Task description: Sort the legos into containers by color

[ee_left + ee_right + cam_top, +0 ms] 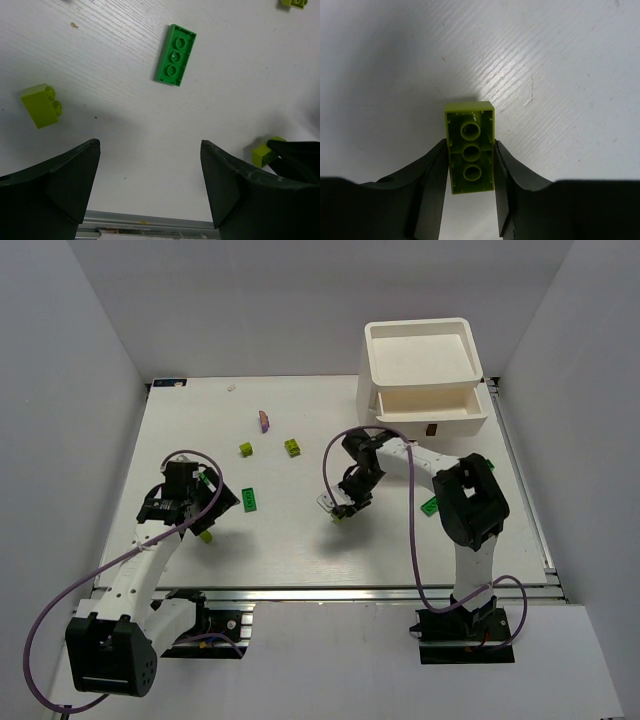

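My right gripper is shut on a yellow-green lego, its hollow underside facing the wrist camera, with the fingers against its long sides. It hangs low over the middle of the table. My left gripper is open and empty. A yellow-green lego lies just to its left and a flat green lego beyond it. Two more yellow-green legos and a purple one lie farther back. The white container unit stands at the back right, with one drawer pulled out.
Another green lego lies beside the right arm's forearm. The table's front metal rail runs in front of the left fingers. White walls close in the table on the left, back and right.
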Available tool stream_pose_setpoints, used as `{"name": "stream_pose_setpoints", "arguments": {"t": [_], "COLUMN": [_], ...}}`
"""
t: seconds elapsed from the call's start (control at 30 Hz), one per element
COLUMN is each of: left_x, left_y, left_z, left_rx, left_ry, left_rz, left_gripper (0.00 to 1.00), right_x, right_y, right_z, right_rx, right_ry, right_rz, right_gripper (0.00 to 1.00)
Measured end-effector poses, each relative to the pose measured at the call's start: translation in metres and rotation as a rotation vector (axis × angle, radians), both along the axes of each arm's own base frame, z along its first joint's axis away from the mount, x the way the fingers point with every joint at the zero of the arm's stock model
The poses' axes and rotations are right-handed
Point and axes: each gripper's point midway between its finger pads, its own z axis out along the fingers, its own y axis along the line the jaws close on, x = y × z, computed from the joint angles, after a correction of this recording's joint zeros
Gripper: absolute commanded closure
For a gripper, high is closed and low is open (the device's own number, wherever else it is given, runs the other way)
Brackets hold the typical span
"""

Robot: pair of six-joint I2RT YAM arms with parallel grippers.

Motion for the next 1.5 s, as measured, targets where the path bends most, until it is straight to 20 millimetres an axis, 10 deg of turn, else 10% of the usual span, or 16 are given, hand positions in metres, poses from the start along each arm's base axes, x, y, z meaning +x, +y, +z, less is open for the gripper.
{"name": "stream_pose_setpoints", "arguments": {"t": [0.13,0.3,0.6,1.0,1.5], "left_x": [-0.002,-0.006,-0.008,-0.007,-0.012], "left_y": [0.007,0.017,0.026,0.027,0.027], "left_z": [-0.003,-0.010,-0.028,-0.031,-0.020], "left_rx": [0.024,0.060,0.115,0.133,0.122], "left_ry": [0.016,0.046,0.117,0.128,0.095], "left_rz": [0.042,0.090,0.111,0.089,0.101], "left_gripper": [0.09,0.08,0.05,0.02,0.02], "right_x": [-0.006,0.000,0.017,0.152,0.175], "right_y": [0.012,0.039,0.016,-0.097,-0.137], "right_z": [0.031,0.133,0.274,0.267,0.238], "right_rx": [0.041,0.236,0.563,0.536,0.430], "right_ry": [0.111,0.197,0.120,-0.091,-0.182], "right_rz": [-0.104,-0.308,-0.651,-1.144,-1.122], "right_gripper": [1.00,1.00,1.00,0.94,0.34]}}
